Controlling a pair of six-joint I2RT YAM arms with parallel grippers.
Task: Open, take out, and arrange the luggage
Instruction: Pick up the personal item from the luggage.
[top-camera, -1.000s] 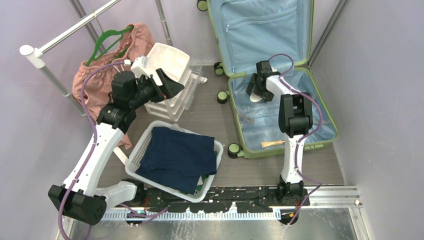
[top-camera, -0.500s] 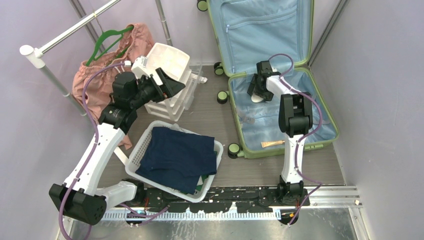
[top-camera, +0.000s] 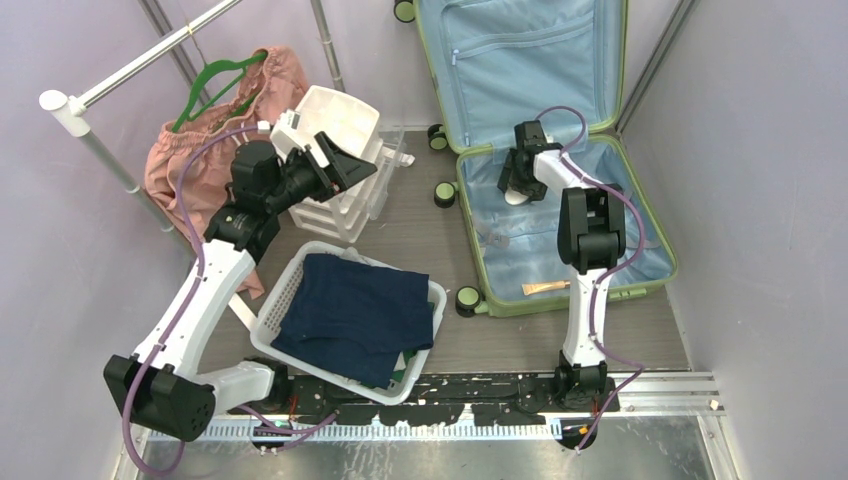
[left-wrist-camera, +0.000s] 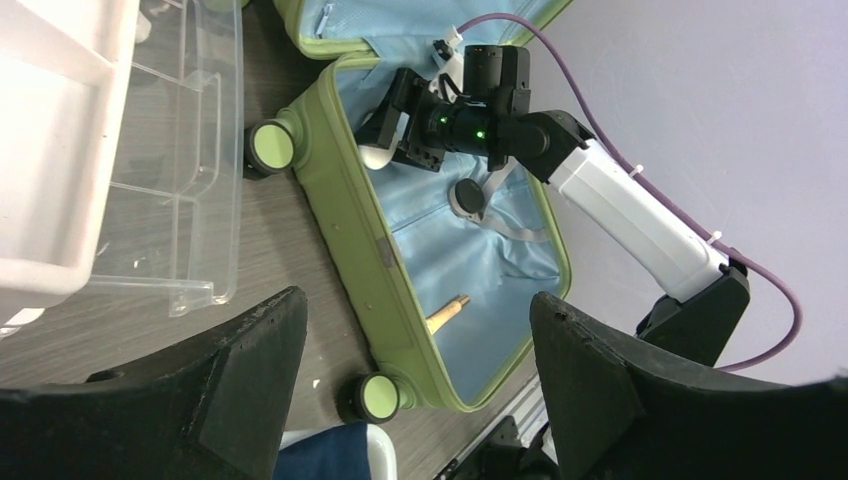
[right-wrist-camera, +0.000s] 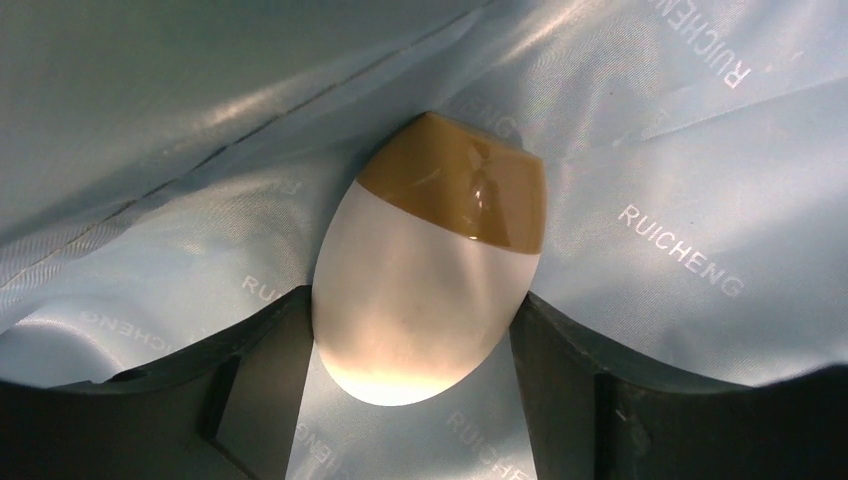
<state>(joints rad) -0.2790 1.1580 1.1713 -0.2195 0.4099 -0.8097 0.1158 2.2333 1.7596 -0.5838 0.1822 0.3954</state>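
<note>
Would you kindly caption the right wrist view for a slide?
Right gripper straddling a white, brown-capped bottle inside the blue-lined suitcase.

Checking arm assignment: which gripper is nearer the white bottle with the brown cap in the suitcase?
Right. The right gripper is inside the luggage, its fingers flanking the bottle; the left gripper hovers by the white drawer unit, outside the luggage to its left.

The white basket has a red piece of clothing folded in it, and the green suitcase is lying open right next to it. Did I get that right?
Almost. The clothing in the white basket is dark blue, not red, as the top external view shows. The rest holds: the green suitcase lies open right next to the basket.
</note>
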